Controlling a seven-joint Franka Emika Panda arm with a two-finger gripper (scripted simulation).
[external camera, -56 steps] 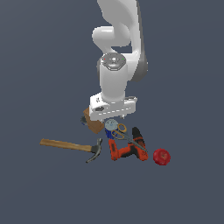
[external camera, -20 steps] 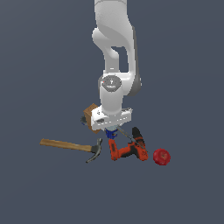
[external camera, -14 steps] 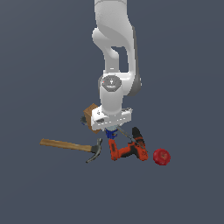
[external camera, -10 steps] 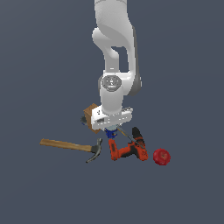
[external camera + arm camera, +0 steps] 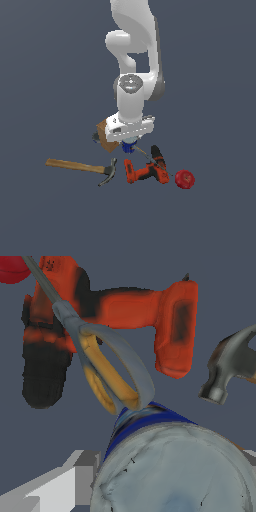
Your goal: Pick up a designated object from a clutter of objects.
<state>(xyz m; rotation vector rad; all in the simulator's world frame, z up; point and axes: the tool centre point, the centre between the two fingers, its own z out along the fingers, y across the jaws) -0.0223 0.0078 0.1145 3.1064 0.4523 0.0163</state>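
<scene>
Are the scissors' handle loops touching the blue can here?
Yes, it seems so. In the wrist view the scissors overlap the rim of the blue can with no gap showing, and the loops lie in front of its side. The exterior view is too small to settle it.

Light: even, flat, soft; no clear source direction.
Shadows: none cast on the dark grey ground.
Glare: none; white arm (image 5: 132, 45) softly shaded.
Exterior view: low-res, soft edges.
Wrist view: close-up, smeared textures on can lid (image 5: 175, 471), drill (image 5: 110, 311).

A plain, flat, dark slate-grey surface (image 5: 45, 220) fills the whole frame, evenly lit from upper left to lower right.
</scene>
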